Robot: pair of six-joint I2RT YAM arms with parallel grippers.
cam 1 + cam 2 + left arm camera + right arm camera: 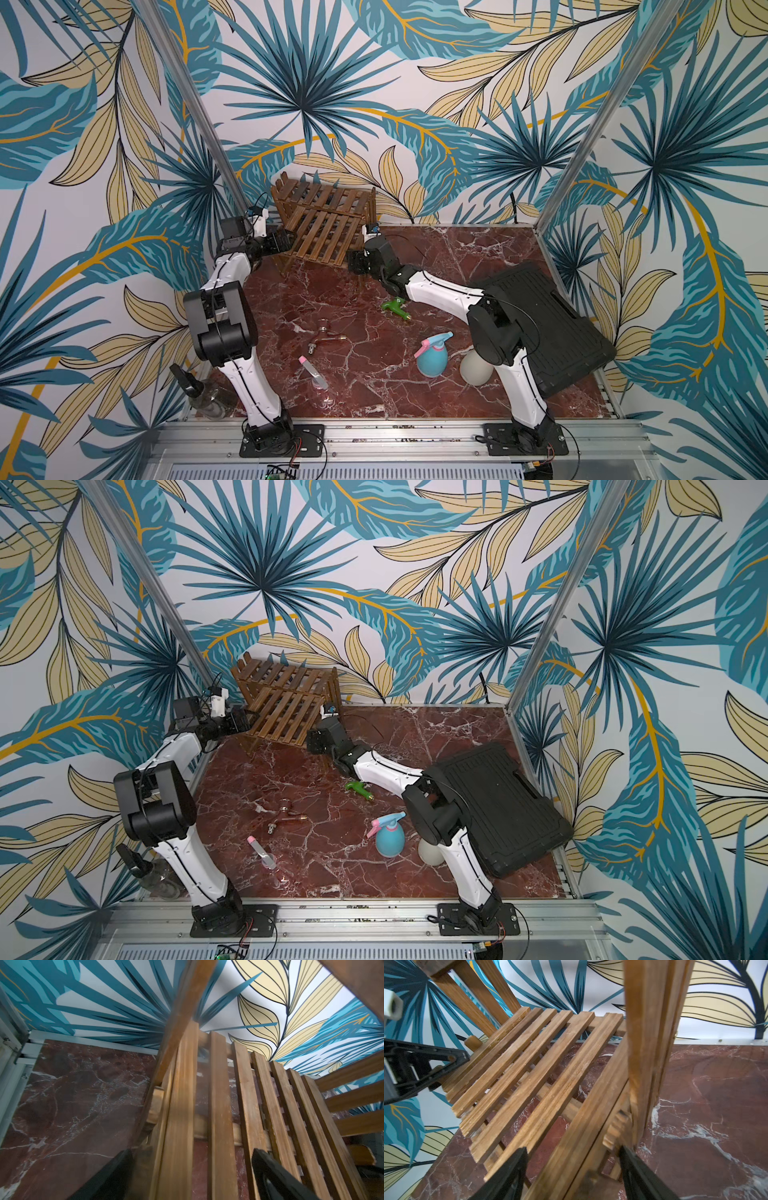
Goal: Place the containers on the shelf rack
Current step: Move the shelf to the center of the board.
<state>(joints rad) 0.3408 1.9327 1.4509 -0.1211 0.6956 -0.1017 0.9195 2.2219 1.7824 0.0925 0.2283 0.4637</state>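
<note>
The worktop (436, 257) is dark red marble veined in white. The walls (374, 83) are white, printed with teal palm fronds, cream leaves outlined in black and ochre stems. The rack (328, 224) is mid-brown wood with streaky grain. The case (540, 316) is black and ribbed. The blue bottle (432, 361) is light blue with a pink trigger and blue nozzle; the cream bottle (473, 370) is plain cream; the pinkish bottle (318, 380) is clear pink with a pink tip; the clear bottle (210, 401) has a black trigger. The tap (395, 307) is green, the fitting (320, 338) reddish with a brass tip. The left hand (192, 1150) and right hand (573, 1148) are black.
</note>
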